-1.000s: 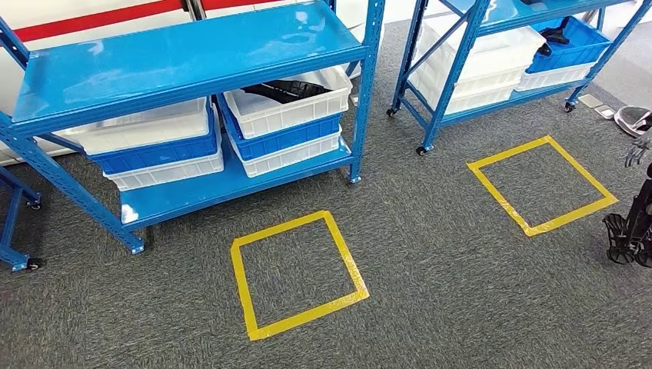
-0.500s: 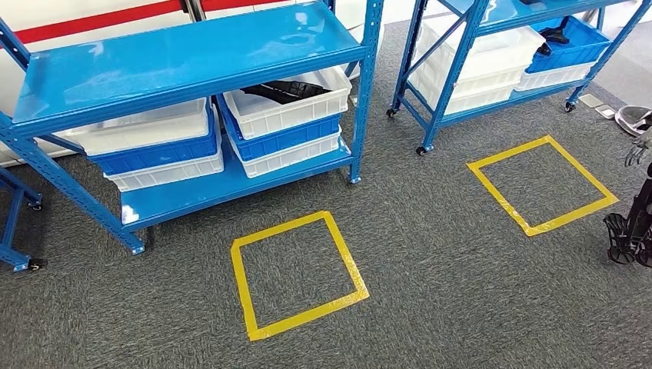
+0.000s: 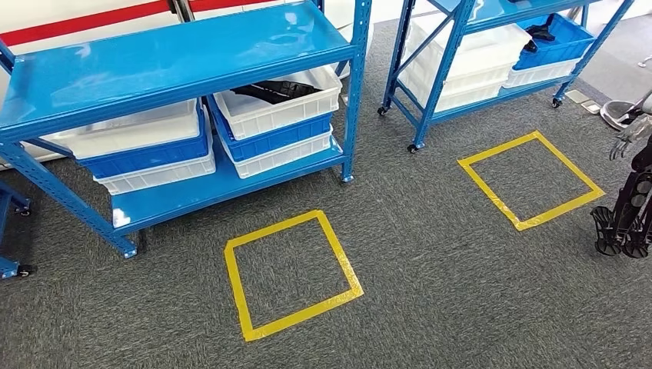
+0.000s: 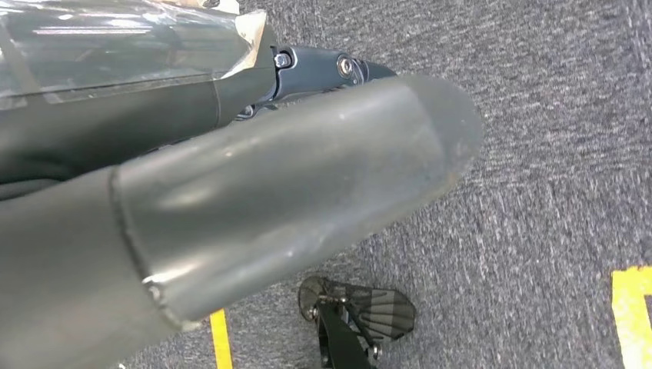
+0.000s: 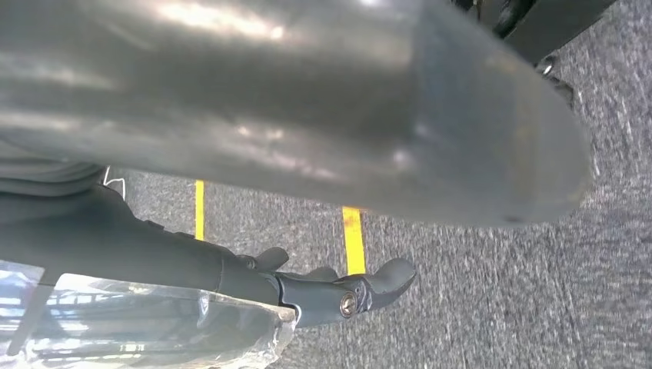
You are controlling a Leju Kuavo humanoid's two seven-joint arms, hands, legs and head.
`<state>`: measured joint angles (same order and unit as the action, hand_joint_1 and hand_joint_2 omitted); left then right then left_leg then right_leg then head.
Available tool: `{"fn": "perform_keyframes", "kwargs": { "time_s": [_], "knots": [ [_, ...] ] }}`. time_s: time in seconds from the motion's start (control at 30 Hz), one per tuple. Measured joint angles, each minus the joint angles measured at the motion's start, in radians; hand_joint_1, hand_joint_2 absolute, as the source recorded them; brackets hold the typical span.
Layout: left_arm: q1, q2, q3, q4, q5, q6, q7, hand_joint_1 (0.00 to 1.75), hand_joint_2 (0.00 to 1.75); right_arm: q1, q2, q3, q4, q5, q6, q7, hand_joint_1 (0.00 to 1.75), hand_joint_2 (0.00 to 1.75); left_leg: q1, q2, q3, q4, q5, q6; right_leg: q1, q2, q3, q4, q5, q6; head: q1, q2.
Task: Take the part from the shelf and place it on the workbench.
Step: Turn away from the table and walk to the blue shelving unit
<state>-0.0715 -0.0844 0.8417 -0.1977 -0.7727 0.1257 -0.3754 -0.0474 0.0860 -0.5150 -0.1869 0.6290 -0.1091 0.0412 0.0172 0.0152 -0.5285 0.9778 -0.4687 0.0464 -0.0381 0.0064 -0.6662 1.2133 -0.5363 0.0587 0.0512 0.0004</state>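
A black part point(image 3: 275, 91) lies in the upper white bin point(image 3: 281, 108) on the lower level of the near blue shelf point(image 3: 177, 58). Another dark part point(image 3: 538, 32) lies in a blue bin on the second blue shelf point(image 3: 461, 31) at the back right. My left hand point(image 4: 231, 200) hangs over the grey carpet, its thick grey thumb close to the camera and its dark fingers point(image 4: 315, 68) stretched out, holding nothing. My right hand point(image 5: 307, 108) hangs the same way, its dark fingers point(image 5: 346, 296) straight and empty.
Stacked white and blue bins point(image 3: 146, 146) fill the near shelf's lower level. Two yellow tape squares mark the carpet, one in front of me point(image 3: 288, 273) and one to the right point(image 3: 530, 181). Another robot with black legs is at the right edge.
The whole head picture has shifted a little to the left and up, so the camera has moved. Shelves, bins and tape squares keep their places relative to each other.
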Motion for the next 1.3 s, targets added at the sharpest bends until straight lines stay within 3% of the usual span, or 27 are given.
{"fn": "perform_keyframes", "kwargs": {
  "time_s": [0.03,0.07,0.13,0.2,0.33,0.4,0.43,0.5,0.53,0.57,0.63,0.67,0.73,0.8,0.87,0.93,0.97,1.0,1.07,1.1,1.13,1.2,1.27,1.3],
  "knots": [
    [0.0,-0.001,0.001,0.0,0.0,0.0,0.0,0.0,0.0,0.0,-0.001,0.0,0.0,0.0,0.0,0.0,0.0,0.0,0.002,0.001,0.0,0.006,-0.005,-0.009,-0.005,-0.007,0.04,-0.074,0.024,0.012,0.0,0.0],
    [0.0,0.0,0.003,-0.001,0.001,0.0,0.0,0.0,0.0,-0.001,-0.001,0.0,0.0,0.0,0.0,0.0,0.0,0.0,0.003,0.001,0.0,0.013,-0.012,-0.019,-0.006,-0.011,0.074,-0.135,0.041,0.017,0.002,0.0],
    [-0.001,0.002,0.005,-0.002,0.001,0.0,-0.001,0.0,0.0,-0.003,0.001,0.0,0.0,0.001,0.0,0.0,0.0,0.0,-0.001,0.002,-0.001,0.024,-0.025,-0.038,-0.005,-0.013,0.106,-0.191,0.05,0.004,0.001,0.0],
    [-0.001,0.002,0.006,-0.002,0.001,0.0,-0.001,0.0,0.0,-0.004,0.0,0.0,0.0,0.002,0.0,0.0,0.0,0.0,-0.002,0.002,0.0,0.026,-0.029,-0.044,-0.001,-0.009,0.107,-0.188,0.048,-0.013,-0.002,0.0],
    [-0.002,0.002,0.006,-0.002,0.001,0.0,-0.002,0.0,0.0,-0.004,0.0,0.0,0.0,0.002,0.0,0.0,0.0,0.0,-0.002,0.002,0.0,0.026,-0.03,-0.044,-0.001,-0.009,0.106,-0.188,0.047,-0.015,-0.001,0.0],
    [-0.002,0.002,0.008,-0.002,0.001,0.0,-0.002,0.0,0.0,-0.003,0.0,0.0,0.0,0.005,0.0,0.0,0.0,0.0,0.006,0.001,-0.001,0.034,-0.036,-0.048,-0.002,-0.007,0.108,-0.186,0.047,-0.027,-0.001,0.0],
    [-0.002,0.001,0.01,-0.002,0.001,0.0,-0.002,0.0,0.0,-0.003,-0.001,0.0,0.0,0.007,0.0,0.0,0.0,0.0,0.01,-0.001,-0.031,0.094,-0.067,-0.05,0.001,-0.005,0.11,-0.186,0.046,-0.036,-0.002,0.0],
    [0.0,0.0,0.015,-0.002,0.0,0.001,-0.002,0.0,0.0,-0.003,-0.002,0.0,0.0,0.012,0.0,0.0,0.0,0.0,0.006,-0.007,-0.1,0.195,-0.08,-0.034,0.02,0.001,0.122,-0.185,0.036,-0.058,-0.002,0.0],
    [0.0,0.0,0.016,-0.002,0.0,0.001,-0.002,0.0,0.0,-0.003,-0.002,0.0,0.0,0.013,0.0,0.0,0.0,0.0,-0.003,-0.012,-0.119,0.205,-0.063,-0.015,0.028,0.004,0.128,-0.186,0.03,-0.067,-0.002,0.0],
    [0.0,0.002,0.017,-0.002,0.0,0.001,-0.002,0.0,0.0,-0.003,0.0,0.0,0.0,0.014,0.0,0.0,0.0,0.0,-0.013,-0.014,-0.107,0.159,-0.026,0.009,0.036,0.007,0.134,-0.187,0.024,-0.071,-0.001,0.0],
    [-0.002,0.005,0.017,-0.003,0.0,0.002,-0.004,0.0,0.0,-0.005,0.004,0.0,-0.001,0.015,0.001,0.0,0.0,0.0,-0.031,-0.011,-0.071,0.073,0.0,0.036,0.036,0.01,0.136,-0.192,0.018,-0.068,-0.001,0.0],
    [-0.002,0.007,0.017,-0.004,0.0,0.002,-0.004,0.0,0.0,-0.005,0.005,0.0,-0.001,0.016,0.002,0.0,0.0,0.0,-0.037,-0.009,-0.065,0.058,-0.003,0.042,0.036,0.009,0.14,-0.188,0.021,-0.061,-0.002,0.0],
    [-0.001,0.006,0.018,-0.005,0.0,0.003,-0.006,0.0,0.0,-0.003,0.003,0.0,-0.001,0.017,0.002,0.001,0.0,0.0,-0.04,-0.009,-0.043,0.027,0.001,0.046,0.035,0.007,0.146,-0.176,0.031,-0.045,-0.005,0.0],
    [-0.001,0.004,0.018,-0.006,-0.001,0.003,-0.008,0.0,0.0,-0.003,0.001,0.0,-0.002,0.018,0.0,0.001,0.0,0.0,-0.035,-0.009,-0.013,0.001,0.006,0.047,0.035,0.005,0.138,-0.136,0.014,-0.035,-0.005,0.0],
    [-0.002,0.0,0.018,-0.006,-0.001,0.003,-0.009,0.0,0.0,-0.006,-0.002,0.0,-0.002,0.022,-0.004,0.001,0.0,0.0,-0.03,-0.007,-0.001,-0.006,0.007,0.044,0.031,0.005,0.087,-0.044,-0.037,-0.032,-0.004,0.0],
    [-0.002,-0.004,0.018,-0.006,-0.001,0.004,-0.01,0.0,0.0,-0.006,-0.006,0.0,-0.002,0.029,-0.01,0.001,0.0,0.0,-0.027,-0.007,0.001,-0.005,0.003,0.037,0.023,0.005,0.027,0.045,-0.07,-0.017,-0.004,0.0],
    [-0.001,-0.007,0.019,-0.006,-0.001,0.004,-0.009,0.0,0.0,-0.004,-0.008,0.0,-0.002,0.031,-0.012,0.001,0.0,0.0,-0.024,-0.008,0.005,-0.004,-0.001,0.031,0.019,0.004,0.017,0.048,-0.063,-0.005,-0.004,0.0],
    [-0.001,-0.009,0.019,-0.006,-0.002,0.004,-0.009,0.0,0.0,-0.002,-0.01,0.0,-0.002,0.033,-0.014,0.001,0.0,0.0,-0.019,-0.008,0.01,-0.003,-0.006,0.024,0.014,0.003,0.025,0.015,-0.038,0.01,-0.004,0.0],
    [0.0,-0.012,0.02,-0.006,-0.002,0.004,-0.009,0.0,0.0,0.001,-0.013,0.0,-0.001,0.035,-0.016,0.0,0.0,0.0,-0.01,-0.008,0.024,0.003,-0.02,0.005,0.005,-0.003,0.068,-0.112,0.031,0.029,-0.003,0.0],
    [-0.001,-0.012,0.02,-0.006,-0.002,0.004,-0.009,0.0,0.0,0.001,-0.013,0.0,-0.001,0.035,-0.016,0.0,0.0,0.0,-0.008,-0.007,0.028,0.008,-0.027,-0.005,0.005,-0.008,0.084,-0.162,0.047,0.024,-0.003,0.0],
    [-0.001,-0.012,0.02,-0.006,-0.002,0.004,-0.009,0.0,0.0,0.0,-0.012,0.001,-0.001,0.035,-0.016,0.0,0.0,0.0,-0.009,-0.005,0.029,0.012,-0.034,-0.015,0.005,-0.011,0.093,-0.188,0.057,0.012,-0.003,0.0],
    [-0.002,-0.011,0.021,-0.006,-0.002,0.004,-0.009,0.0,0.0,0.001,-0.012,0.001,-0.001,0.035,-0.016,0.0,0.0,0.0,-0.01,-0.003,0.03,0.02,-0.04,-0.027,0.009,-0.014,0.095,-0.194,0.054,-0.021,-0.004,0.0],
    [-0.002,-0.012,0.021,-0.006,-0.002,0.005,-0.009,0.0,0.0,0.003,-0.013,0.0,-0.001,0.035,-0.017,0.0,0.0,0.0,-0.005,-0.003,0.022,0.042,-0.043,-0.033,0.007,-0.011,0.103,-0.195,0.061,-0.036,-0.005,0.0],
    [-0.003,-0.012,0.021,-0.006,-0.002,0.005,-0.009,0.0,0.0,0.003,-0.013,0.0,-0.001,0.035,-0.017,0.0,0.0,0.0,-0.002,-0.004,0.004,0.076,-0.053,-0.037,0.006,-0.01,0.109,-0.196,0.06,-0.041,-0.005,0.0]
  ]
}}
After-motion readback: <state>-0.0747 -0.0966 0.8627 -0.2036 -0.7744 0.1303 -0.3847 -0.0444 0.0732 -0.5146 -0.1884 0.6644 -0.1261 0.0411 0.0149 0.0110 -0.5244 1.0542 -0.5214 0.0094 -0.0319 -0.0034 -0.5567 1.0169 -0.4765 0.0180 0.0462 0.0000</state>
